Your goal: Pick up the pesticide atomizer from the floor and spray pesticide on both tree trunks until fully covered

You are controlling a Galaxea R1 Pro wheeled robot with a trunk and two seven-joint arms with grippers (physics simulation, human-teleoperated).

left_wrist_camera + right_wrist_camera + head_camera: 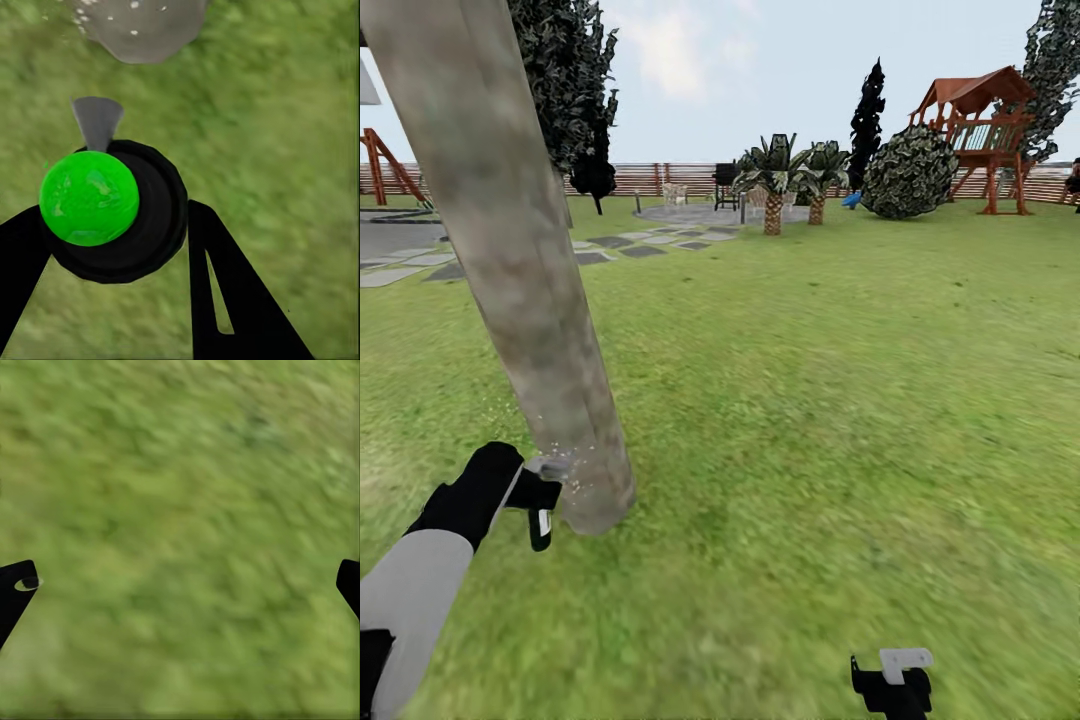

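Observation:
A thick, mottled grey-brown tree trunk [510, 260] leans across the left of the head view and meets the lawn just beside my left gripper [540, 495]. That gripper [112, 255] is shut on the pesticide atomizer [120, 225], a black round body with a bright green cap [88, 196]. Its grey nozzle [97, 120] points at the trunk's base [142, 30]. Tiny whitish pesticide specks [555, 450] float against the lower trunk, and pesticide specks [109, 15] dot it in the left wrist view. My right gripper [890, 685] hangs low over bare grass, and its fingers [15, 592] stand wide open and hold nothing.
Open lawn spreads ahead and to the right. Grey stepping stones [610, 245] lead to a paved patch with short palms [775, 190]. A round bush [908, 172], a wooden play tower [985, 130], dark cypresses [867, 120] and a slat fence [660, 178] line the far edge.

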